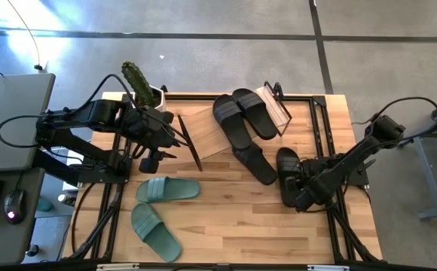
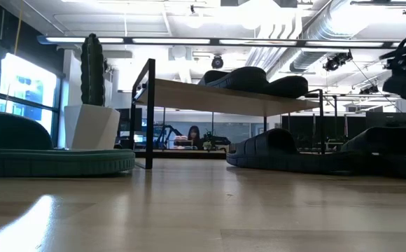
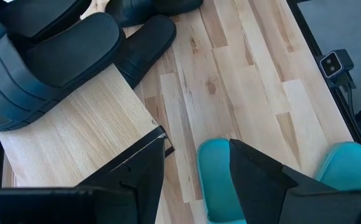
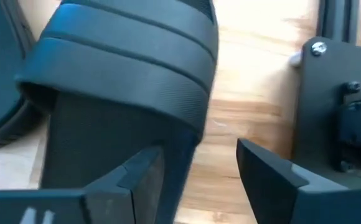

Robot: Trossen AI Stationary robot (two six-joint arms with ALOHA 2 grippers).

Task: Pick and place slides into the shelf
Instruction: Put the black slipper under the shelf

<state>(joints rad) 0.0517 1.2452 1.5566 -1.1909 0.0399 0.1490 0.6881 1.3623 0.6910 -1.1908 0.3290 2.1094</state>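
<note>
Slides: two black ones (image 1: 245,114) lie on the shelf (image 1: 212,129), upper centre of the high view.
Right tool (image 1: 303,197) open over a black slide (image 1: 288,175), lower right; left tool (image 1: 152,159) open above green slides (image 1: 167,189).

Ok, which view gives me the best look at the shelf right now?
The high view: it shows the whole shelf with two black slides on its top board. The low view shows it only edge-on, the left wrist view shows one corner, and the right wrist view shows none of it.
</note>
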